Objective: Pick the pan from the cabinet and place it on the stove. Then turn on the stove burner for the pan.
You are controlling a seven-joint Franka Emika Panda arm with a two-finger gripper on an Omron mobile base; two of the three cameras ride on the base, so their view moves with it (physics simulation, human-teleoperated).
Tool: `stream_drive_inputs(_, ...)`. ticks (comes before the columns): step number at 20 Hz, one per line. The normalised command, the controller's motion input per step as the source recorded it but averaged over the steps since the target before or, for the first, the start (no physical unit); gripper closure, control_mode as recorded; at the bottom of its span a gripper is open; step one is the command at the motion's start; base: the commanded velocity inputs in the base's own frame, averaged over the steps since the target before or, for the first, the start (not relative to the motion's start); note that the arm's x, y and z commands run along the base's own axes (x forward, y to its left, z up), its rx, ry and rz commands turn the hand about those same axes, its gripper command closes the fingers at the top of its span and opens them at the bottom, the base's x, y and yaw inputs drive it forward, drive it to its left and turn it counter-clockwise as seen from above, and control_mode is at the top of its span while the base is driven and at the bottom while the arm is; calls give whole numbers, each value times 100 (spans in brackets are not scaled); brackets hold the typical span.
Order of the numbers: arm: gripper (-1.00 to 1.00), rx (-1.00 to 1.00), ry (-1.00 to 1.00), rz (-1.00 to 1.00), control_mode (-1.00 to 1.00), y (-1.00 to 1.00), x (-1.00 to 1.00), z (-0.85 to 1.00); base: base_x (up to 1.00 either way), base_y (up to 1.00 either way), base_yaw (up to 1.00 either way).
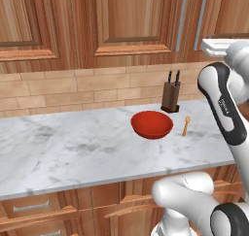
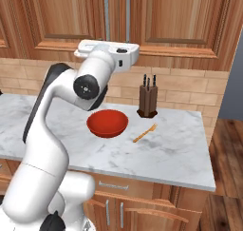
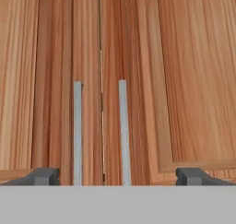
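Tool (image 3: pixel 118 178) spread wide, empty, facing the closed cabinet (image 3: pixel 138 57) above the table's rear edge. Pan presumably inside, unseen — likely rigid, fairly heavy; its long handle looks the likely hold.

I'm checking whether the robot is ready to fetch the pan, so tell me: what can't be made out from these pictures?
- Pan: hidden behind the closed cabinet doors in the hand view; whether it is inside cannot be told.
- Gripper: in the hand view only the two finger tips rise at the bottom edge, standing wide apart.
- Bar handles: lower ends hidden behind the robot hand in the right base view.
- Knife block: the knives are too small to count surely.
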Motion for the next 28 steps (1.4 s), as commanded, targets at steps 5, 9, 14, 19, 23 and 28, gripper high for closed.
stream_drive_inputs(5,-100,-1,0,0,-100,0,38,-1,0,0,0)
stream_drive_inputs(9,-100,-6,0,1,-100,0,47,0,0,0,0)
stream_drive_inputs(14,-100,-5,0,1,-100,0,41,0,0,0,0)
stream_drive_inputs(19,-100,-5,0,1,-100,-10,36,-1,0,0,0)
stream_drive_inputs(23,-100,0,0,1,-100,-14,29,0,0,0,0)
stream_drive_inputs(28,-100,0,0,1,-100,-10,32,0,0,0,0)
